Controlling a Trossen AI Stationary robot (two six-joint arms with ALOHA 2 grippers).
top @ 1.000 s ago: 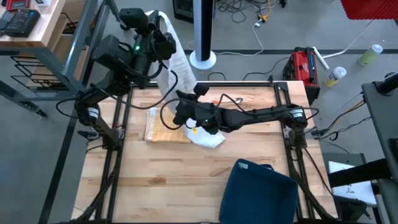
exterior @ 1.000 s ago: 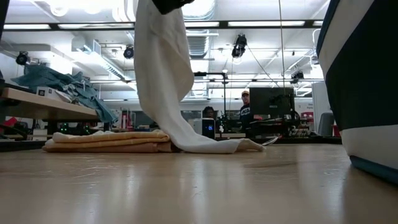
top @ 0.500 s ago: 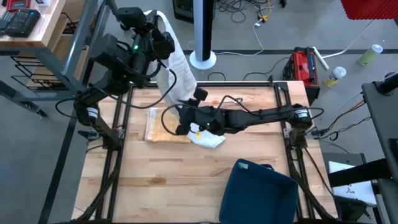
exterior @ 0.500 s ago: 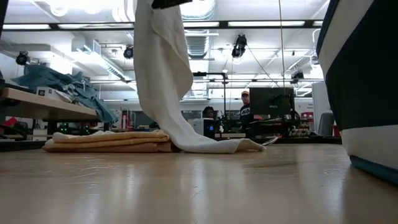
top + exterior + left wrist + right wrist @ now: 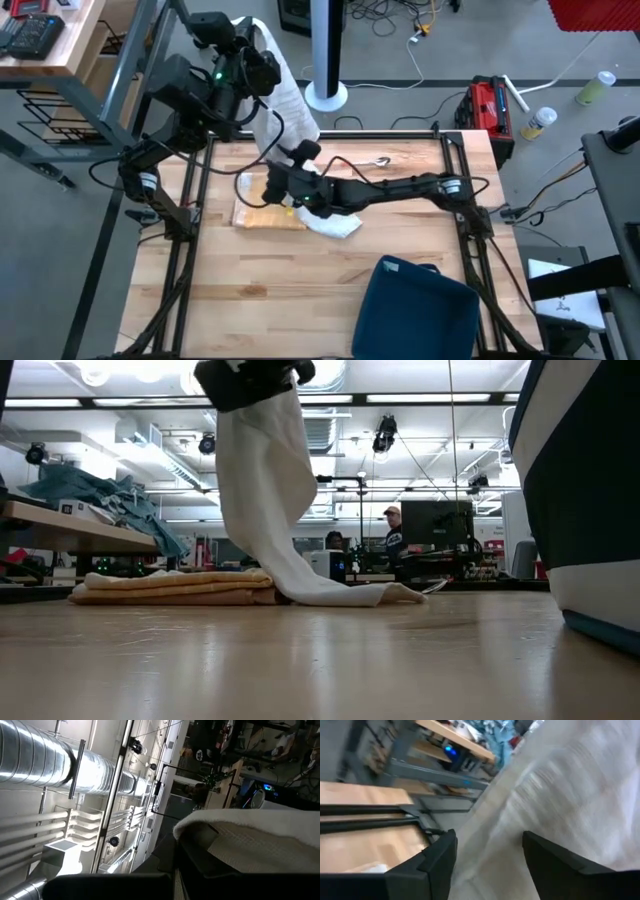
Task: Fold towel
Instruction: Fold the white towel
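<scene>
White towel (image 5: 283, 100) hangs from the left gripper (image 5: 262, 62), which is clamped on its top edge, tail on the table by the folded tan towel (image 5: 266, 214). Your right gripper (image 5: 274, 186), fingers spread, should pinch the hanging edge squarely.

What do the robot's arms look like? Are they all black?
Mostly, yes. Both arms are dark, built from chunky jointed blocks and thin tubes, with black cables looping alongside. The left arm has a small green light glowing on it. The right gripper has two flat, dark, blocky fingers.
</scene>
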